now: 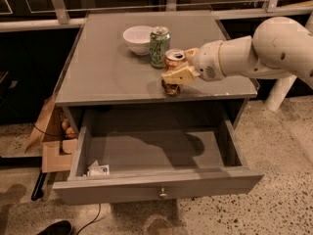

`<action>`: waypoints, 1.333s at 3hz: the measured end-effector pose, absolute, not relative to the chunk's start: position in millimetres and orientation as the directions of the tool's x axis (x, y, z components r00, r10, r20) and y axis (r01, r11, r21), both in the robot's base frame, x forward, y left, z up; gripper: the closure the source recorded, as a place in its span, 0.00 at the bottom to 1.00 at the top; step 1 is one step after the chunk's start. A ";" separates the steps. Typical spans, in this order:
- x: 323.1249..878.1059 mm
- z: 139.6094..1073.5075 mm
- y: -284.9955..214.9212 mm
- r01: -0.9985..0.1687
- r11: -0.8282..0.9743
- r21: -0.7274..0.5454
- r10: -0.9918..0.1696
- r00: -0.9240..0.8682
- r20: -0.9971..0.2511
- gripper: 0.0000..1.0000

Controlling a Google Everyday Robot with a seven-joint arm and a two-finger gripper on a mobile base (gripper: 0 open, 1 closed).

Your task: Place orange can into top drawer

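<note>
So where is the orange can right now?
The orange can is near the front edge of the grey cabinet top, right of middle, gripped by the claw, just in front of the green can and above the open top drawer.
</note>
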State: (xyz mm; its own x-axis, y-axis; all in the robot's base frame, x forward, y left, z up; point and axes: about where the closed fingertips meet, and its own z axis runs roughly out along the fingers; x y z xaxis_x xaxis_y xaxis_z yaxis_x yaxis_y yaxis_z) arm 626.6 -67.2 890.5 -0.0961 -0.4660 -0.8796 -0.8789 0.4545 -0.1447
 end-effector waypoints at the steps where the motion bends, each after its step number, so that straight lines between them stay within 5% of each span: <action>1: 603.7 907.4 -65.7 -0.907 0.406 -0.115 -0.418 -0.072 -0.906 1.00; 4: 557.3 906.7 -69.3 -0.937 0.338 -0.092 -0.407 -0.058 -0.912 1.00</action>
